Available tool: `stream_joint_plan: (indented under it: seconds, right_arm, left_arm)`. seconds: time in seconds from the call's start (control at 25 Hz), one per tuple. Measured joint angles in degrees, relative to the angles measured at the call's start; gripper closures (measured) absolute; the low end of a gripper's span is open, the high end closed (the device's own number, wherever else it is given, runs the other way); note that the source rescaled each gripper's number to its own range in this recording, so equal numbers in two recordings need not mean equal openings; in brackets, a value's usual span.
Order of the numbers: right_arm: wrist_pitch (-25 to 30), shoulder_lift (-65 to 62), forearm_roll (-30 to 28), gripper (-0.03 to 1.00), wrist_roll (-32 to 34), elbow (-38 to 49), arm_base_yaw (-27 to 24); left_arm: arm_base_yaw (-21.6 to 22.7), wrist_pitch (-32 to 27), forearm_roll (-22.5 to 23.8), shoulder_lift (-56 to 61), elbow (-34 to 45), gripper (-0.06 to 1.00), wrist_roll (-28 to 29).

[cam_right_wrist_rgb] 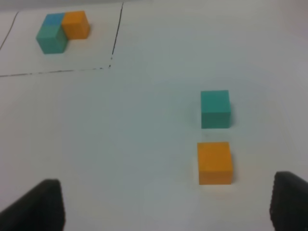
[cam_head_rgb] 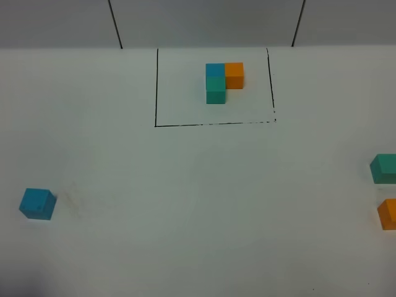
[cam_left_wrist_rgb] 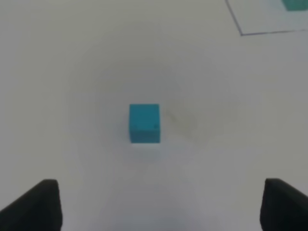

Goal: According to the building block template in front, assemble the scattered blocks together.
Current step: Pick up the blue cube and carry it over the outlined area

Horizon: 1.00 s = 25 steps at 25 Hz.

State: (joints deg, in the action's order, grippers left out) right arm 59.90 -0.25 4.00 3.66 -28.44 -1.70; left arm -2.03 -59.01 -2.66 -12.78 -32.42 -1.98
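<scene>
Bench [cam_head_rgb: 185, 241], white and plain, w/ grey wall panels [cam_head_rgb: 204, 21] behind its far edge. Far centre sits the building block template [cam_head_rgb: 223, 80]: 3 cubes touching in an L, blue at the back, teal in front of it, orange on the blue's right. It sits inside a thin black line [cam_head_rgb: 156, 86] drawn along 3 visible sides.

Loose cubes, count 3. 1 blue cube [cam_head_rgb: 38, 204] is at near left, turned a bit off square. 1 teal cube [cam_head_rgb: 385, 168] and 1 orange cube [cam_head_rgb: 388, 213] are at the right edge of the exterior view, both cut by the frame. Teal is farther back, orange nearer. They're close but not touching, per right wrist cam. Only bare bench lies between each loose cube and the template.

Arms: just dark fingertips show, in the wrist cams. Left gripper [cam_left_wrist_rgb: 159, 207] hangs above the bench, blue cube ahead of the tips and apart from them. Its jaws are spread wide, gripping nothing. Right gripper [cam_right_wrist_rgb: 166, 207] has the same pose, jaws wide apart and empty. The orange cube is just ahead, nearer one tip, w/ teal beyond it and the template far off.
</scene>
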Motion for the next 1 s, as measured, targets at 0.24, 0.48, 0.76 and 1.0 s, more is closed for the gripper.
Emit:
stream_joint_plan:
  seconds: [0.24, 0.48, 0.76, 1.0]
  right_arm:
    - [0.00, 0.00, 0.00, 0.24, 0.00, 0.00, 0.00]
    - [0.00, 0.00, 0.00, 0.24, -0.06, 0.00, 0.00]
    - [0.00, 0.00, 0.00, 0.24, -0.06, 0.00, 0.00]
    - [0.00, 0.00, 0.00, 0.24, 0.00, 0.00, 0.00]
  left_arm:
    - [0.00, 3.08, 3.59, -23.52, -5.87, 0.00, 1.98]
    - [0.00, 5.35, 3.58, -47.84, -12.43, 0.00, 3.23]
    - [0.00, 9.01, 3.64, -66.97, -13.05, 0.00, 4.74]
    - [0.00, 14.28, 3.64, -74.02, -13.05, 0.00, 4.74]
